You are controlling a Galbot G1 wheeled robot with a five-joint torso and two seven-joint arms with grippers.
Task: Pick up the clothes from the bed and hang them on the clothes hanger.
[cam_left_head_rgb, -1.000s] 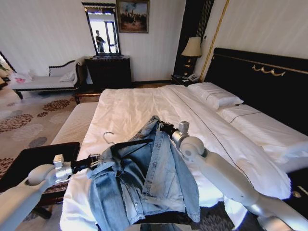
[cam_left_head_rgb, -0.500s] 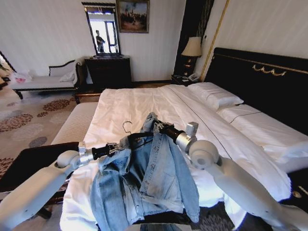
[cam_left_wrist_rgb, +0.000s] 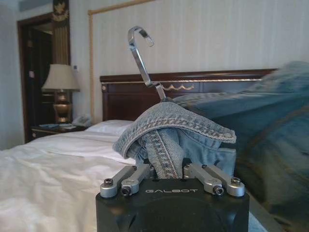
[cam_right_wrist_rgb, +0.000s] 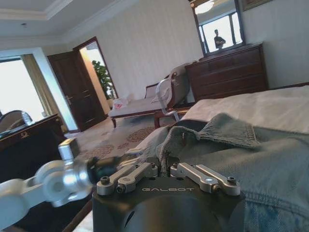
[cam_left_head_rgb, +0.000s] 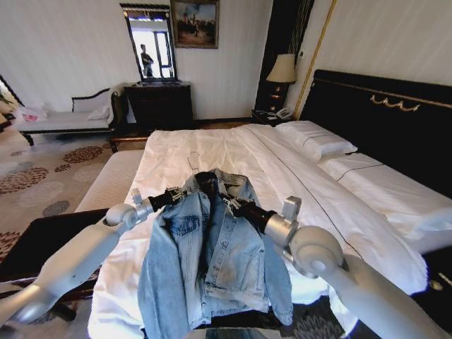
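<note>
**Both grippers clamped on a denim jacket held up over the bed**

Left gripper (cam_left_head_rgb: 174, 195) is closed on the jacket's shoulder, its fingers (cam_left_wrist_rgb: 136, 175) pinching a bunched fold of denim, as the left wrist view shows up close. Across from it, the right gripper (cam_left_head_rgb: 237, 207) is also closed on cloth, gripping the other side of the jacket just under the collar; the right wrist view shows denim caught between its fingers (cam_right_wrist_rgb: 129, 175).

Between the two arms hangs the light-blue denim jacket (cam_left_head_rgb: 212, 261), front open, collar uppermost, sleeves and hem drooping down toward the near side of the bed (cam_left_head_rgb: 212, 152). It is lifted above the white sheets at the bed's near side.

At the collar, the silver hook of the clothes hanger (cam_left_head_rgb: 193, 161) sticks up out of the neck of the jacket; its dark body is hidden inside the cloth.

Pillows (cam_left_head_rgb: 316, 140) lie at the far end against the black headboard (cam_left_head_rgb: 381, 120), well apart from the jacket.
</note>
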